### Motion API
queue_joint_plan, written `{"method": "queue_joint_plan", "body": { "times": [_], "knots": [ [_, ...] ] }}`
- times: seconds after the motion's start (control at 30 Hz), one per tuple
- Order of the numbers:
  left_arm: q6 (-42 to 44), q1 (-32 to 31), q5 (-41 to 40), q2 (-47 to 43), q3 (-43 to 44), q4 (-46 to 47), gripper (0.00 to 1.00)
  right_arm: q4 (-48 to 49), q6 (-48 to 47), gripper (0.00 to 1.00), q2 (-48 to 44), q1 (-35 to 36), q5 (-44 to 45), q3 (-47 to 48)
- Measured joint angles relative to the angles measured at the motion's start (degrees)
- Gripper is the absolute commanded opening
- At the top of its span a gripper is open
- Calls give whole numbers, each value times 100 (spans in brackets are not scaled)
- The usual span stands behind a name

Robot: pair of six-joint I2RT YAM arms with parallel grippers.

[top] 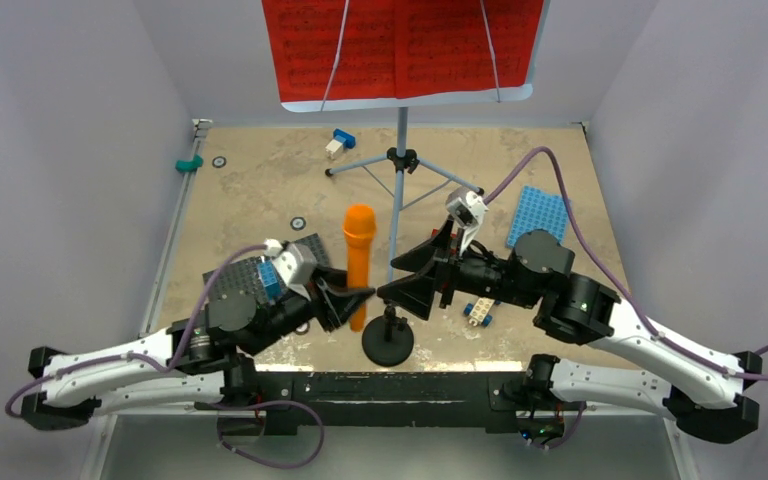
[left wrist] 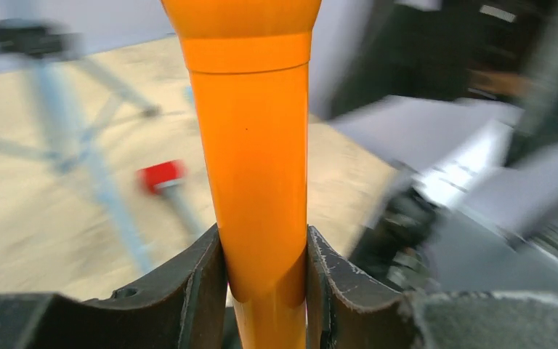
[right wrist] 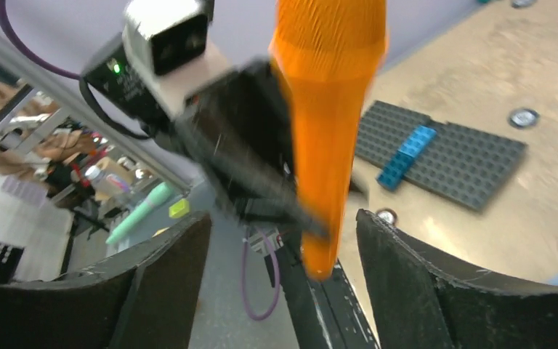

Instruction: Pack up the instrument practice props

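My left gripper point(top: 353, 300) is shut on the lower handle of the orange toy microphone point(top: 359, 250) and holds it upright above the table. In the left wrist view the fingers point(left wrist: 203, 291) press the handle point(left wrist: 251, 145) from both sides. My right gripper point(top: 410, 285) is open and empty just right of the microphone, which shows between and beyond its jaws in the right wrist view point(right wrist: 327, 131). The black round-based mic stand point(top: 388, 345) stands below, near the front edge. The pale-blue music stand with red sheet-music pages point(top: 400, 45) stands at the back on its grey tripod point(top: 400, 160).
A grey studded plate point(top: 235, 275) with a blue brick lies under my left arm and shows in the right wrist view point(right wrist: 450, 156). A blue plate point(top: 538, 215) lies right. A red-headed hammer point(left wrist: 160, 176), a teal piece point(top: 190, 163) and small bricks point(top: 340, 142) point(top: 478, 312) lie about.
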Motion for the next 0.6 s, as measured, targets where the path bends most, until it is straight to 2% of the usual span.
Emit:
{"method": "queue_joint_plan", "body": {
  "times": [0.13,0.27,0.37,0.43,0.6],
  "knots": [
    [-481,1266,-492,-662,105,-1281,0,-597,-39,85,-584,-98,568,-271],
    [-835,2055,-831,-964,435,-2212,0,-977,-146,88,-988,-144,949,-376],
    [-973,2686,-960,-463,988,-2988,0,-1123,-264,89,-1123,-149,1088,-376],
    [-1036,3348,-879,160,1405,-3416,0,-1224,-334,89,-1156,-149,1156,-376],
    [-1091,5259,-4,1200,1633,-3919,0,-1497,-505,89,-1331,-149,1215,-413]
  ]
}}
